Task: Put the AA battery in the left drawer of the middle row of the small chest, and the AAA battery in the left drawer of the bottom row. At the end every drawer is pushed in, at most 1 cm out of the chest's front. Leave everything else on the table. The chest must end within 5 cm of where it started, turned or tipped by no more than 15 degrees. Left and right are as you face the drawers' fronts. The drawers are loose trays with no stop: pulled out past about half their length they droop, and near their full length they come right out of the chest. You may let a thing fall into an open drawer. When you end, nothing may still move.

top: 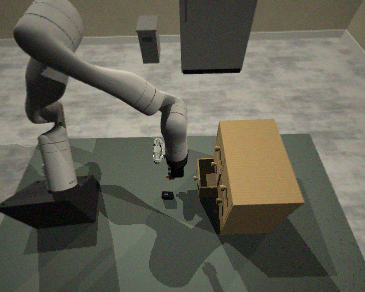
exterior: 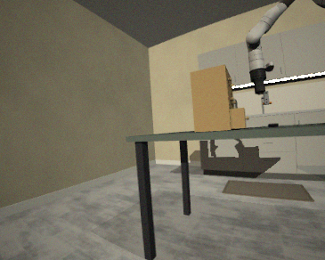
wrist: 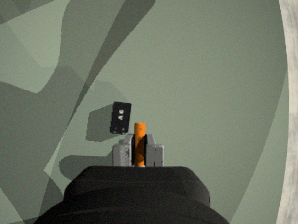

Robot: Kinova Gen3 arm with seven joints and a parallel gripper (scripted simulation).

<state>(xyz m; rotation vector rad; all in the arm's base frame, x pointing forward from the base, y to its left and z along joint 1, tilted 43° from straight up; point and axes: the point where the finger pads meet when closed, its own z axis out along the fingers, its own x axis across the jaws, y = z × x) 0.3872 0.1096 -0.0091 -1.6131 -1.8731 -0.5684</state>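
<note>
My gripper (top: 173,175) (exterior: 266,101) (wrist: 139,144) is shut on a slim orange battery (wrist: 140,129). It holds it above the table, in front of the chest's fronts. Its label is unreadable, so I cannot tell AA from AAA. The wooden chest (top: 260,165) (exterior: 209,100) stands upright. Its bottom-row left drawer (top: 207,191) (exterior: 238,118) is pulled out partway and looks level. Its inside is dark, and I cannot make out any contents. The other drawers look pushed in, though their fronts are seen at a steep angle. No second battery is visible.
A small black block (top: 167,195) (exterior: 273,125) (wrist: 121,118) with light lettering lies on the table (top: 133,250) (exterior: 167,135) (wrist: 225,75), below the gripper and apart from the open drawer. The drawer's knob sticks out towards the arm.
</note>
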